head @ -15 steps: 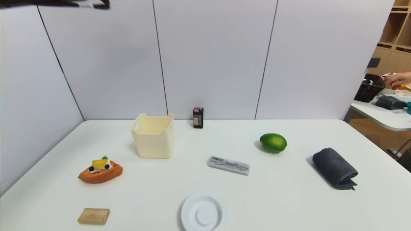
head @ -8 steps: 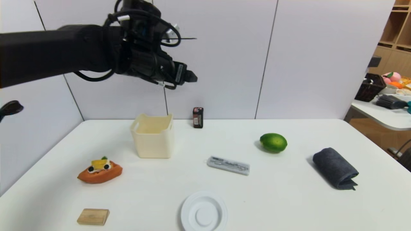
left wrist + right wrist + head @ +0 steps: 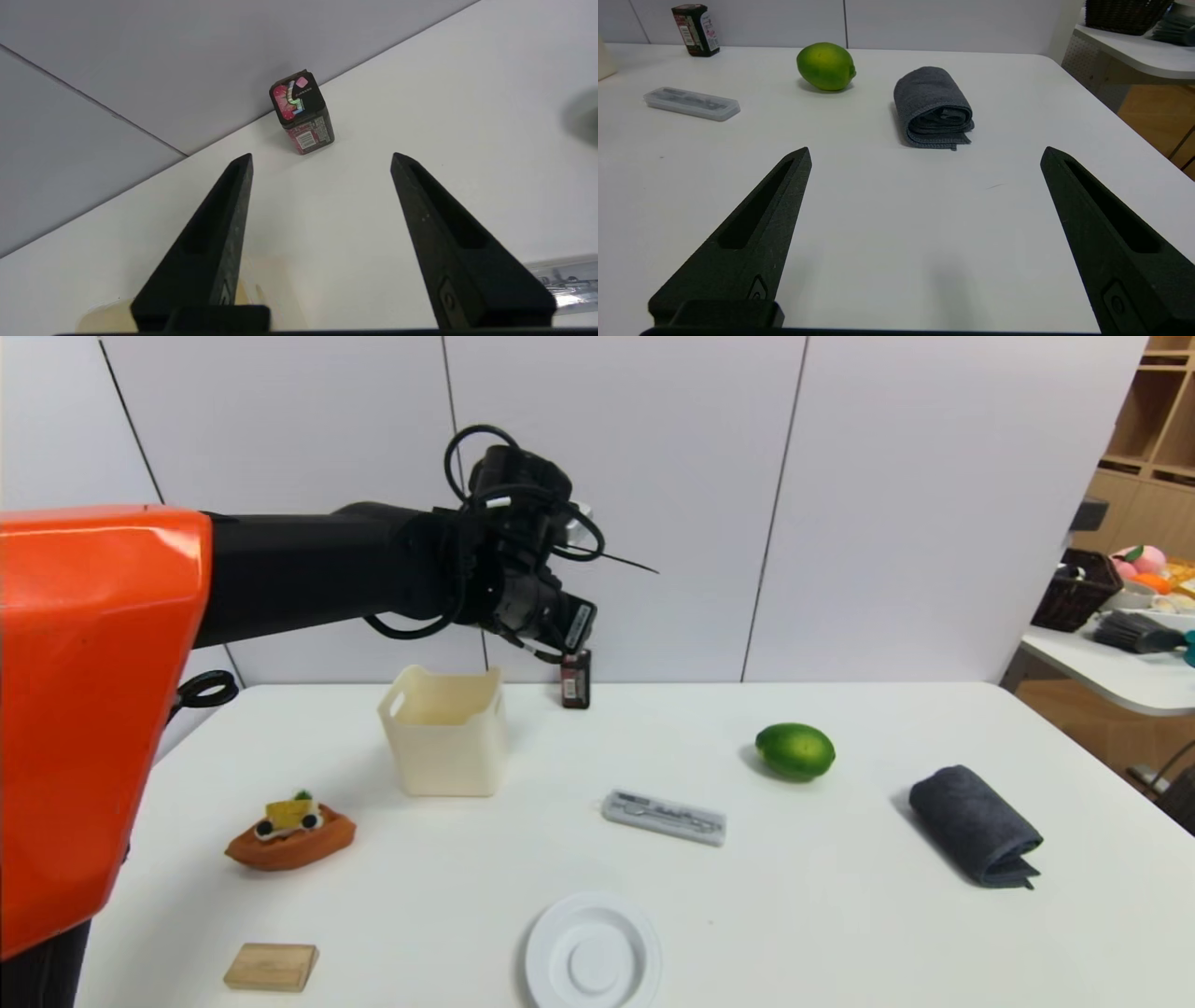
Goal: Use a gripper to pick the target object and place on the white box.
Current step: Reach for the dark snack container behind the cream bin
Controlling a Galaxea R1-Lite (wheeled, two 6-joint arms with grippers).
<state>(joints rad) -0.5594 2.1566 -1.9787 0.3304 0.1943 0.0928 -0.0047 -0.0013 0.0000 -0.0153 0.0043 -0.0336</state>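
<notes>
The target object, a small dark box [image 3: 576, 682] with red and white label marks, stands upright at the table's far edge against the wall, just right of the cream-white bin [image 3: 445, 733]. My left gripper [image 3: 576, 630] hangs in the air directly above and slightly in front of the box, apart from it. In the left wrist view that gripper [image 3: 322, 161] is open, with the box [image 3: 302, 112] ahead of the fingertips. My right gripper [image 3: 927, 156] is open and empty, low over the near right of the table; the box [image 3: 696, 30] shows far off.
On the table lie a green lime [image 3: 794, 751], a flat grey case [image 3: 664, 817], a rolled grey towel [image 3: 974, 824], a round white plate [image 3: 593, 952], a wooden block [image 3: 273, 966] and an orange toy boat [image 3: 291, 835]. A side table [image 3: 1120, 663] stands at right.
My left arm has swung in from the upper left, down and rightwards, ending just above the dark box. The table objects have not moved.
</notes>
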